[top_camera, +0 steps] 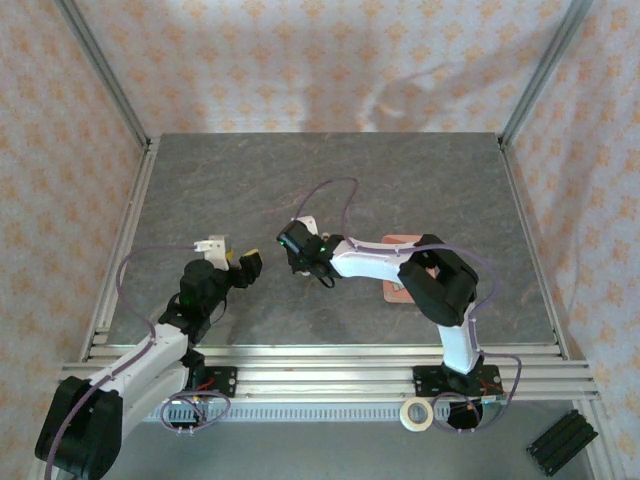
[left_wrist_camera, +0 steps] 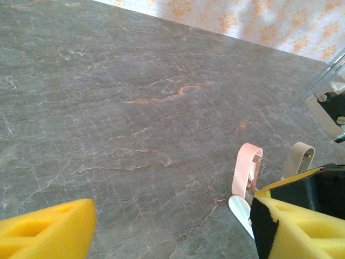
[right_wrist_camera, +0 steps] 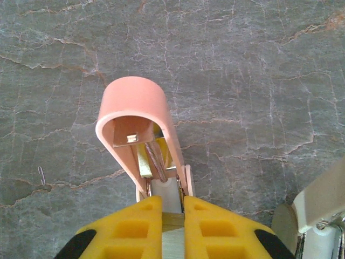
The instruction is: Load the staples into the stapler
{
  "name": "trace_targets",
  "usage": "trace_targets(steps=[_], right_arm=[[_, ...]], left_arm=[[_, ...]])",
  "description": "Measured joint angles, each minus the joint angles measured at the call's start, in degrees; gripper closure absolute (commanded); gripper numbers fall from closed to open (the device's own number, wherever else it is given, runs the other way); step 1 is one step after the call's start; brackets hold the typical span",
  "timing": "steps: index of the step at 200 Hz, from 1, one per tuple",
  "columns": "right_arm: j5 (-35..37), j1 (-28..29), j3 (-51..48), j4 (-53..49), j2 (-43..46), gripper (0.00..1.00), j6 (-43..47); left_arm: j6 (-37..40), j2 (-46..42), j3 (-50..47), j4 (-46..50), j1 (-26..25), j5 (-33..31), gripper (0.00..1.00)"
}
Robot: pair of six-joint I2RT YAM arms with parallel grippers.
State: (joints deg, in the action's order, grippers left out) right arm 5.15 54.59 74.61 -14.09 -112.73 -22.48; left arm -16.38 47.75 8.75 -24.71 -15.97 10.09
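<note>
The right claw (right_wrist_camera: 172, 213) pinches the stapler (right_wrist_camera: 161, 167), its lid (right_wrist_camera: 135, 94) up; hold it steady. The left claw (left_wrist_camera: 172, 237) is spread, empty. A grey sliver, possibly the staples (right_wrist_camera: 41, 174), lies on the counter (right_wrist_camera: 259, 81) left of the stapler.

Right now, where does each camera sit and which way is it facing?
Top: above and behind the bases, looking down at the table; left arm, right arm show.
Left wrist: low, facing across the table to the wall; open left hand shows.
Right wrist: looking down; right hand shut on the stapler.
Shared: both wrist views catch the stapler.
</note>
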Motion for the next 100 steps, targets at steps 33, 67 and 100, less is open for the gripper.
trace_targets(steps=[33,67,100], right_arm=[[0.0,0.0,0.0,0.0,-0.3,0.87,-0.2],[0.0,0.0,0.0,0.0,-0.3,0.86,-0.5],[0.0,0.0,-0.1,0.0,-0.3,0.87,-0.6]], left_arm=[[0.0,0.0,0.0,0.0,0.0,0.0,0.24],[0.0,0.0,0.0,0.0,0.0,0.0,0.24],[0.0,0.0,0.0,0.0,0.0,0.0,0.24]])
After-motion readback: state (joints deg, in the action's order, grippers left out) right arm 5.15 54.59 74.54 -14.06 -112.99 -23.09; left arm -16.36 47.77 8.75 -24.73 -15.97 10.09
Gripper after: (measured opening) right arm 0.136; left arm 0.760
